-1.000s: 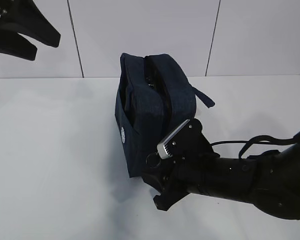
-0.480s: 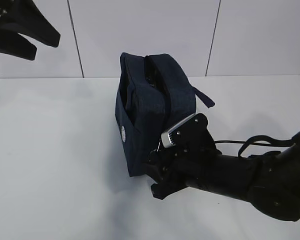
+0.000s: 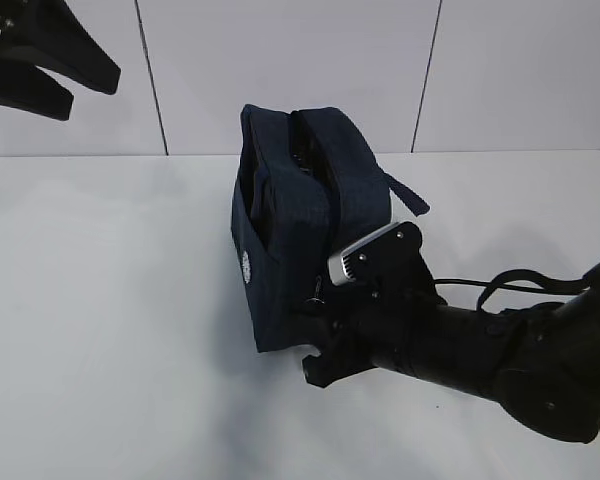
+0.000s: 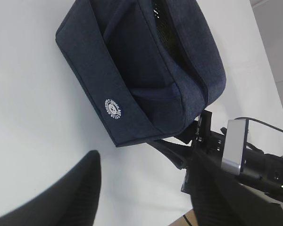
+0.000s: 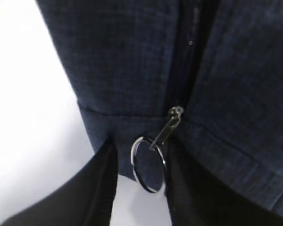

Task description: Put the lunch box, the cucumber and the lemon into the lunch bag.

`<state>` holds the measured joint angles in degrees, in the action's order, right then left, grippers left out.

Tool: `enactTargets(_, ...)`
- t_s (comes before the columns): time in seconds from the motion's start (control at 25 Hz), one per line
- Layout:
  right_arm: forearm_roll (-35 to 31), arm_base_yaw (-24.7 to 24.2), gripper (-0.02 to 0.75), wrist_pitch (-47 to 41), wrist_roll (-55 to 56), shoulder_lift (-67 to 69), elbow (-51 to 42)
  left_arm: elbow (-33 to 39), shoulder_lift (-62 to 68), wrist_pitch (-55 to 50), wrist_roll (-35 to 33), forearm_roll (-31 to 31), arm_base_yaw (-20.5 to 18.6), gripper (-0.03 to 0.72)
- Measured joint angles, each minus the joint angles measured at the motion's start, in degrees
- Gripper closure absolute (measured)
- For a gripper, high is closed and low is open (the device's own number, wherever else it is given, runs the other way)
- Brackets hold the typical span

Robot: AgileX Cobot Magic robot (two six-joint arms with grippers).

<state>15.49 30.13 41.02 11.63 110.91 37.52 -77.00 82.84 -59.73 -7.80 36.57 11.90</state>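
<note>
Right wrist view: your right gripper [image 5: 148, 169] fingers straddle the ring pull [image 5: 148, 164]; grasp cannot be told.
Left gripper [image 3: 65, 85]: parted, empty.
Lunch bag [image 3: 300, 220]: unzipped.

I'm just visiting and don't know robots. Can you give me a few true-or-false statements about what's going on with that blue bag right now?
1. The lunch bag stands on a white table. True.
2. The right gripper has its fingers on either side of the silver ring pull. True.
3. A lemon lies on the table beside the bag. False: no lemon shows in any view.
4. The left gripper is holding the bag's handle. False: it hangs up and to the left, away from the bag.
5. The bag carries a round white logo. True.
</note>
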Motion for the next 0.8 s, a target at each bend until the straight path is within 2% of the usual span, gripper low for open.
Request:
enactTargets(0.12,-0.24,0.0,0.486,0.0,0.0,0.0,0.0,0.0,0.0,0.21,0.0,-0.14,0.0,0.256)
enactTargets(0.8,-2.61,0.0,0.517,0.12,0.0,3.29,0.0,0.0,0.0,0.68,-0.09,-0.65,0.0,0.256)
